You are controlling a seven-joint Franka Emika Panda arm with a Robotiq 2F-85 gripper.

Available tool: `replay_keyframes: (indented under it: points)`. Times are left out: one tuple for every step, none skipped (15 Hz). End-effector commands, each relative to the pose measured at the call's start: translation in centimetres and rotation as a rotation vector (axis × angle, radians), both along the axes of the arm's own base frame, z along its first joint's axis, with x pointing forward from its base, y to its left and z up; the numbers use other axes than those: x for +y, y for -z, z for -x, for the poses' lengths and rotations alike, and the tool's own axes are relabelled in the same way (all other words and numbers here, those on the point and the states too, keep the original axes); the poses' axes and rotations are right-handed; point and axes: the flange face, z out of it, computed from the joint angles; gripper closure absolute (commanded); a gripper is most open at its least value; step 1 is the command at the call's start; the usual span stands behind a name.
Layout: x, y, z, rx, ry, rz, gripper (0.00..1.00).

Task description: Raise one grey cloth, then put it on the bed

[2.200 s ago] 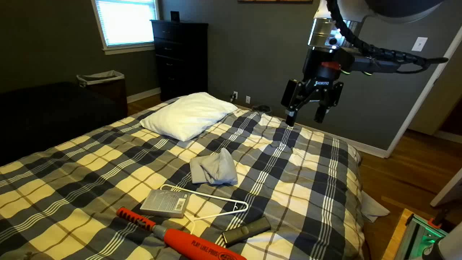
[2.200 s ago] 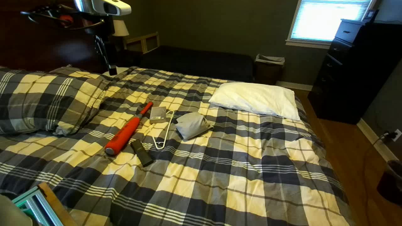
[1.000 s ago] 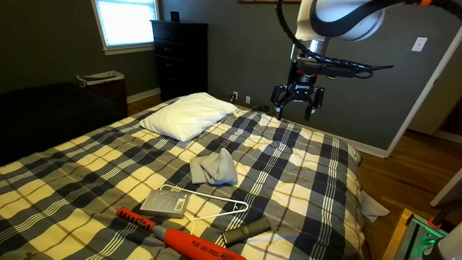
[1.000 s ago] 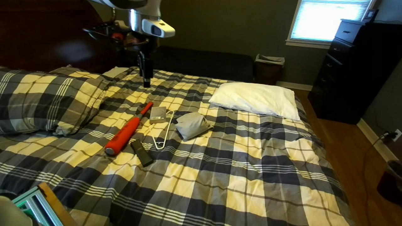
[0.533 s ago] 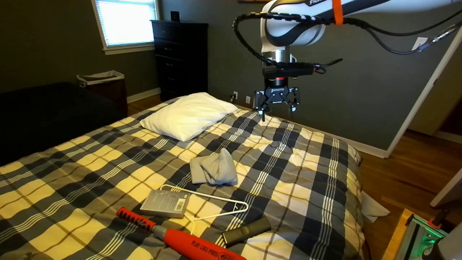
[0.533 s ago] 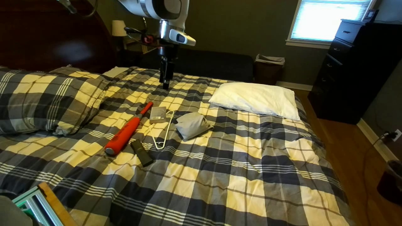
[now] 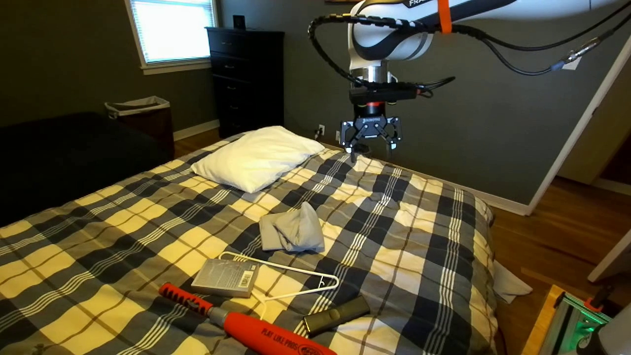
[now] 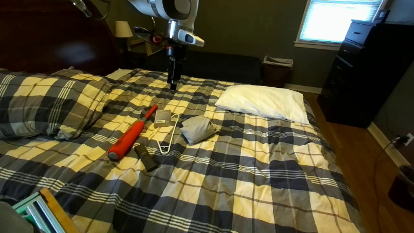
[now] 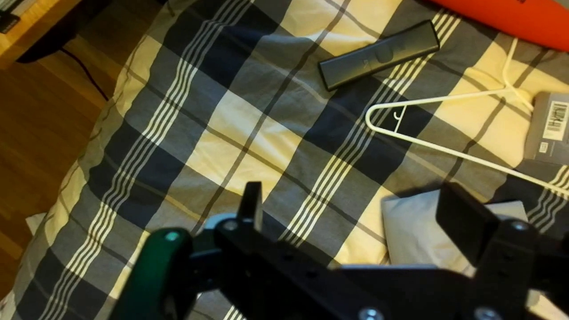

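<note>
We see the gripper (image 7: pixel 371 154), fingers (image 9: pixel 464 220) wide apart, over the plaid bed (image 7: pixel 424 276). The rumpled grey cloth (image 7: pixel 296 230) lies on it nr a white hanger (image 9: pixel 444 150); in wrist view, one finger hides pt of the cloth & the red bat (image 9: pixel 520 21) is cut off.

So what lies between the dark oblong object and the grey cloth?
One end of the white hanger lies between the dark object and the grey cloth in the wrist view and both exterior views.

Bed (image 7: pixel 231 224) | atop, 1 each | grey cloth (image 7: pixel 294 230) | white pillow (image 7: pixel 259 158) | bat (image 8: pixel 129 136) | hanger (image 9: pixel 462 156) | box (image 7: pixel 226 277) | dark object (image 7: pixel 336 315)
</note>
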Motion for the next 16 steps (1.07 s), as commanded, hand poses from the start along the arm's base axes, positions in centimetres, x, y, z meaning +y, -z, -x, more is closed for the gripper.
replay_keyframes:
  points:
    - [-0.7, 3.2, -5.9, 0.008, 0.103, 0.118, 0.00]
    - [-1.1, 3.8, -7.0, 0.010, 0.114, 0.163, 0.00]
    - [-1.4, 4.8, -8.0, 0.021, 0.124, 0.189, 0.00]
    - [-1.8, 5.8, -8.7, 0.047, 0.118, 0.221, 0.00]
    - [-1.8, 6.8, -9.4, 0.070, 0.112, 0.244, 0.00]
    - [-1.6, 8.0, -9.9, 0.109, 0.095, 0.261, 0.00]
    - [-1.3, 9.0, -10.2, 0.153, 0.063, 0.241, 0.00]
    - [-0.9, 9.8, -10.4, 0.196, 0.001, 0.186, 0.00]
    - [-1.6, 8.6, -9.0, 0.142, 0.060, 0.211, 0.00]
    - [-1.3, 9.4, -9.4, 0.168, 0.034, 0.206, 0.00]
    - [-1.0, 9.9, -9.8, 0.179, 0.022, 0.205, 0.00]
    - [-0.9, 10.2, -10.0, 0.182, 0.016, 0.204, 0.00]
    - [-0.9, 10.3, -10.2, 0.183, 0.013, 0.203, 0.00]
    - [-0.9, 10.1, -10.3, 0.182, 0.012, 0.202, 0.00]
    - [-0.8, 9.9, -10.9, 0.123, 0.017, 0.233, 0.00]
    - [-0.4, 10.5, -11.9, 0.083, 0.015, 0.279, 0.00]
